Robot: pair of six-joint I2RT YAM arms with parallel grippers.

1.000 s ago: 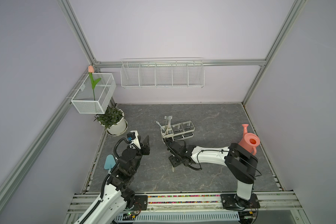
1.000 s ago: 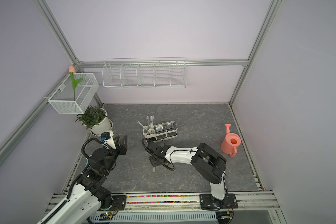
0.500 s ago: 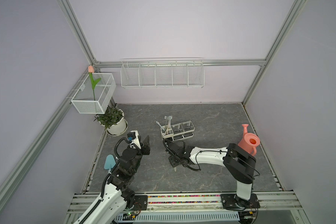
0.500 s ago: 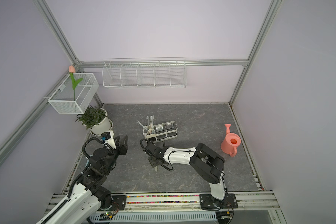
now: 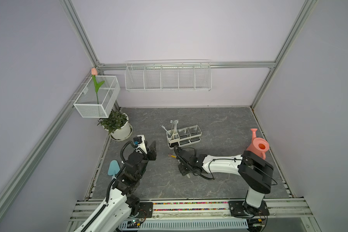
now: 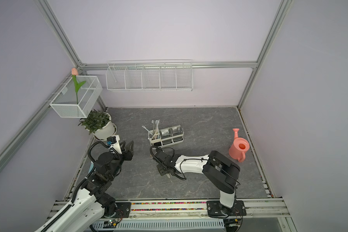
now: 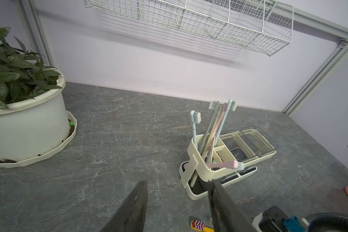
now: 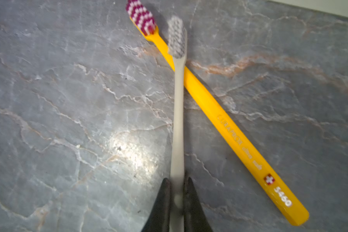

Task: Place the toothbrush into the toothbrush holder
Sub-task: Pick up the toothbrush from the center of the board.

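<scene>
My right gripper [image 8: 177,180] is shut on the handle of a grey toothbrush [image 8: 178,112], which lies low over the grey stone floor. The toothbrush's shaft crosses over a yellow toothbrush [image 8: 225,124] with red and white bristles. In both top views my right gripper [image 5: 186,173] [image 6: 164,171] sits just in front of the toothbrush holder [image 5: 184,136] [image 6: 166,135], a cream rack with two clear cups. Several toothbrushes stand in its cream bin [image 7: 207,172]. My left gripper [image 7: 178,186] [image 5: 150,145] is open and holds nothing, left of the holder.
A potted plant [image 5: 119,128] stands at the back left and a pink watering can [image 5: 258,147] at the right edge. A blue trowel [image 5: 114,167] lies beside my left arm. A white wire basket [image 5: 168,77] and a mesh box [image 5: 96,98] hang on the walls.
My right gripper has closed on the grey toothbrush's handle, and that arm shifted slightly. The left arm has not moved.
</scene>
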